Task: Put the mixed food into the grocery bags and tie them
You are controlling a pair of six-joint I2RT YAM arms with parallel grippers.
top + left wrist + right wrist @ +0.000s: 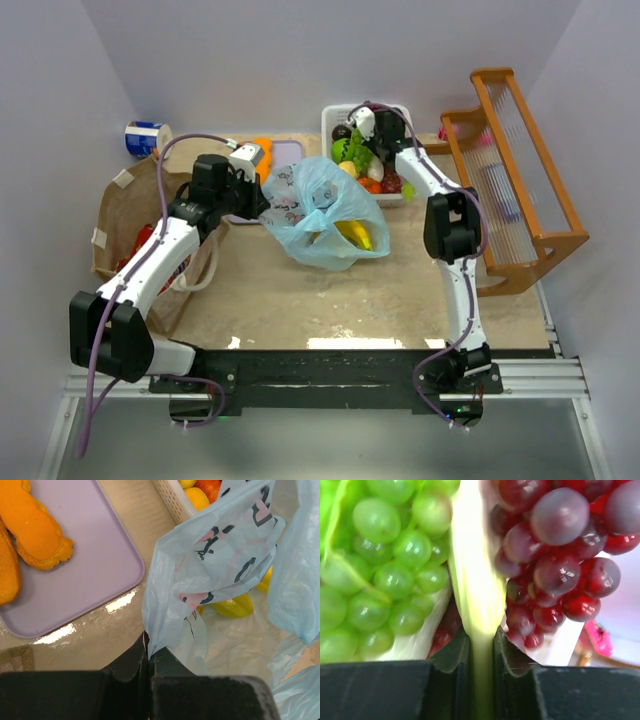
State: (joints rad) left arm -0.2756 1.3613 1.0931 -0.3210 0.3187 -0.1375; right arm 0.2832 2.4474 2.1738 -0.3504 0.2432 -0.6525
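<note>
1. Your left claw (149, 652) is clamped on the rim of the thin light-blue printed plastic bag (220, 555), likely to keep its mouth open. Yellow toy fruit (355, 235) lies inside.
2. Farther right, your right claw (482, 640) pinches a pale yellow-green toy piece (475, 575) in the white slotted basket (328, 112).
3. The beige counter (400, 290) is enclosed by plain pale walls.

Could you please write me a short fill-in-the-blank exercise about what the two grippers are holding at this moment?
1. The left gripper is shut on the rim of the thin, translucent ____ plastic bag with pink prints.
2. The toy fruit lying inside that bag is ____.
3. The right gripper is shut on a pale yellow-green toy piece down in the white slotted plastic ____.
Missing words: light-blue; yellow; basket.
</note>
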